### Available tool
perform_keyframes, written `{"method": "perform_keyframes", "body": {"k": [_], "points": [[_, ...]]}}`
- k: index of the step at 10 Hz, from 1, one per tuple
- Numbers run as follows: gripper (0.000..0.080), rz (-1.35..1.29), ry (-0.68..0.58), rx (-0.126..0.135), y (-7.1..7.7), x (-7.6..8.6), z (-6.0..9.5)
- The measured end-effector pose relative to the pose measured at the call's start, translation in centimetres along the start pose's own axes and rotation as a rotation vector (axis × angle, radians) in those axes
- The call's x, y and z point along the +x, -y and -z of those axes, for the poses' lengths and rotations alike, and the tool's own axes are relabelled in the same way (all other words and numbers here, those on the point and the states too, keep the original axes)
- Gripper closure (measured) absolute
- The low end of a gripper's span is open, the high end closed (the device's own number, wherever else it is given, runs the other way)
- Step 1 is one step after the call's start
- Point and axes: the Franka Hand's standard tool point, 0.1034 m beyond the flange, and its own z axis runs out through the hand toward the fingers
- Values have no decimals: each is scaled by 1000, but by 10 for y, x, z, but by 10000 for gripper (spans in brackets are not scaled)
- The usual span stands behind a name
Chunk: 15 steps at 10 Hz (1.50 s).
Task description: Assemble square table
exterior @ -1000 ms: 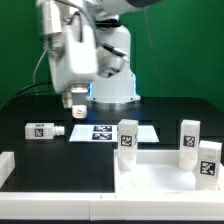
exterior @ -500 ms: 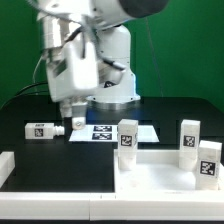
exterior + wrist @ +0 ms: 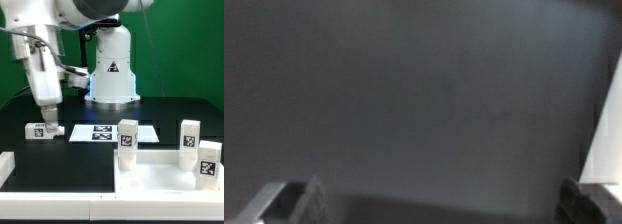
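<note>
Black table (image 3: pixel 180 108) fills the scene; the arm's white base stands at the far side, centre.

Square tabletop (image 3: pixel 160 175): largest task part, white, raised rim, lying in the near corner at the exterior view's right. Three tagged legs stand upright at it: one at its far-left corner (image 3: pixel 127 136), two close together at the right edge (image 3: pixel 190 135) (image 3: pixel 209 158). Cannot tell from here whether these are seated or merely standing there.

Marker board (image 3: pixel 112 132): flat, mid-table, just behind the tabletop. Leave alone.

Plain white bar (image 3: pixel 5 166) at the near-left edge, no tag visible.

Fourth leg (image 3: pixel 41 129): lying on its side at the exterior view's left, well apart from the tabletop, tag facing the camera.

Gripper (image 3: pixel 51 128): low over the table, right beside or over the lying leg's right end; fingers spread wide, nothing between them. The wrist view shows two dark fingertips (image 3: pixel 283 203) over blurred dark table, and a white strip at one edge that may be the leg.

Judged step: reaching for the loose leg. To do it well, centre the open fingers across the leg's short width, near its middle rather than its end, so it does not pivot on lifting. Descend fully before closing. Risk: a fingertip landing on top of the leg and pushing it away.
</note>
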Motion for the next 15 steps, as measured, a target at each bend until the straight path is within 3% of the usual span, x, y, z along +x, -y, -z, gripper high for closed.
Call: {"method": "perform_keyframes", "body": {"k": [2, 4, 5, 6, 11, 12, 13, 14, 15], "points": [[150, -3, 42, -1, -10, 1, -3], [150, -118, 251, -18, -56, 11, -6], [150, -162, 362, -25, -72, 7, -3], [150, -177, 378, -33, -80, 8, -2], [150, -172, 376, -43, -85, 5, -5], [150, -188, 496, -55, -106, 2, -1], [150, -222, 600, -57, -126, 13, 6], [150, -245, 634, -59, -136, 21, 6], [150, -249, 635, -63, -138, 17, 5]]}}
